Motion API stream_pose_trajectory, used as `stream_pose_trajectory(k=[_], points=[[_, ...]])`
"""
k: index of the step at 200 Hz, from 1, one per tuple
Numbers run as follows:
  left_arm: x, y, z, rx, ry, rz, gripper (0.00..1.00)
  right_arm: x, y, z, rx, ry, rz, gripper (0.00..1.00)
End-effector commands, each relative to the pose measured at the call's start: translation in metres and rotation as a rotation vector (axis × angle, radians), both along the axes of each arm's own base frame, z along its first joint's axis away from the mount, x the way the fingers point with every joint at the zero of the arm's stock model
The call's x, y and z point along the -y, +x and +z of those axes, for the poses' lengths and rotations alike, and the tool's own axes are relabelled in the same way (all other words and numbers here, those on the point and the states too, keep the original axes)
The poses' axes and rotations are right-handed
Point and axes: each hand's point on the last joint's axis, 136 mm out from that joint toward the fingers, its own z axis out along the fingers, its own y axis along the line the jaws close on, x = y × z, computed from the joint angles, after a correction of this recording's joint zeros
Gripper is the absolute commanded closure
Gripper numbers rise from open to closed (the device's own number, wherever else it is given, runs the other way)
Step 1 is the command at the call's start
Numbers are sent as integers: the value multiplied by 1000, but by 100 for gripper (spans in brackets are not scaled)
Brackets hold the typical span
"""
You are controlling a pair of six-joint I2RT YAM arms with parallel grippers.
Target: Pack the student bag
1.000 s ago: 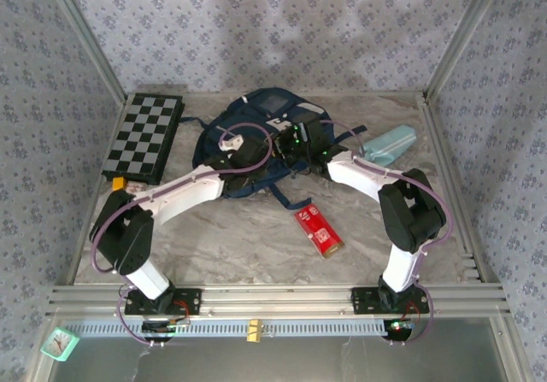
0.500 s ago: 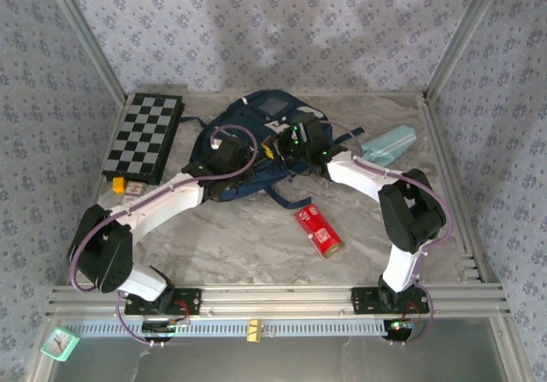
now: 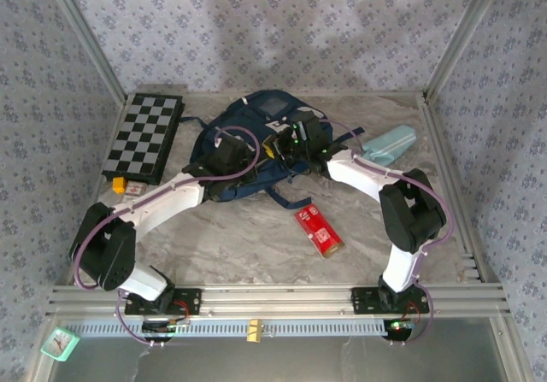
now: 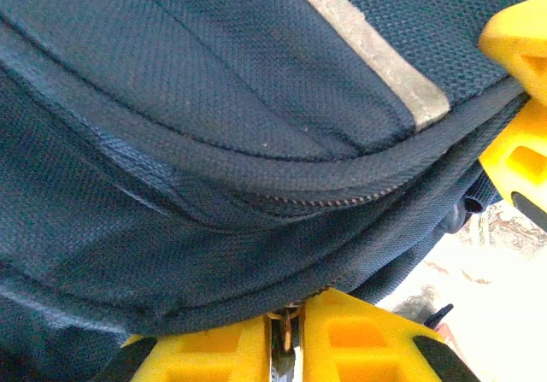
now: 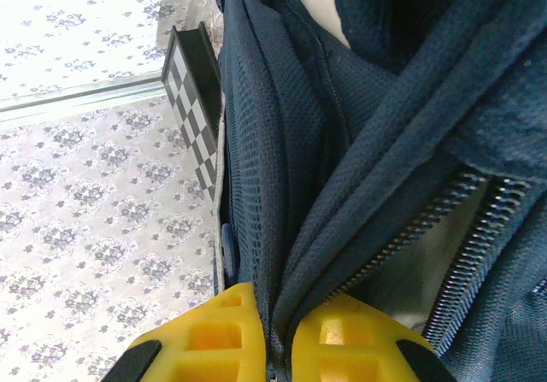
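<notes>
The student bag (image 3: 256,117), a navy backpack with a grey front patch, lies at the back middle of the table. My left gripper (image 3: 253,161) is at its near left side. In the left wrist view, the gripper (image 4: 286,341) is shut on a metal zipper pull (image 4: 285,322) under the bag's seam (image 4: 256,177). My right gripper (image 3: 275,149) is close beside it. In the right wrist view, the gripper (image 5: 282,348) is shut on the fabric edge (image 5: 342,228) next to the open zipper teeth (image 5: 410,232).
A folded chessboard (image 3: 144,138) lies at the back left, with a small orange piece (image 3: 119,183) at its near end. A light-blue pencil case (image 3: 389,144) lies at the back right. A red packet (image 3: 318,230) lies in the middle, nearer the arms.
The left arm has swung its elbow out to the left and drawn its gripper left along the bag. The bag's near edge has stretched that way. The right arm has held still.
</notes>
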Motion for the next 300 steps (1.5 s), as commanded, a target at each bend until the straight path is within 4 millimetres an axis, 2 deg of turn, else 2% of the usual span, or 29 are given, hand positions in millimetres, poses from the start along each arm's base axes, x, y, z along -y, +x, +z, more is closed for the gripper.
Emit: stream_pose_trajectory(k=[1,65,90,131,145,223,244,258,275,300], points=[[-2,-4,-6,-1,0,-21,82,-3,15,53,148,54,-14,100],[-7,-9,-17,-12,84,-49,81,-4,16,51,145,52,-12,100],[-6,-8,-19,-12,106,-66,86,-4,16,52,147,49,-10,100],[-9,-12,-10,30,131,-119,95,2,16,52,149,33,-15,100],[-15,-13,-10,30,157,-123,100,3,16,52,151,32,-10,100],[-73,-9,-17,4,231,-50,100,13,11,52,152,11,4,100],[-84,-7,-17,9,234,-36,100,22,9,49,147,-9,1,100],[-82,-10,-14,18,226,-62,100,28,9,49,149,-21,8,100],[-70,-18,-11,24,167,-115,100,32,11,50,152,-29,37,100],[-39,-37,0,56,124,-226,100,37,16,47,152,-54,107,100]])
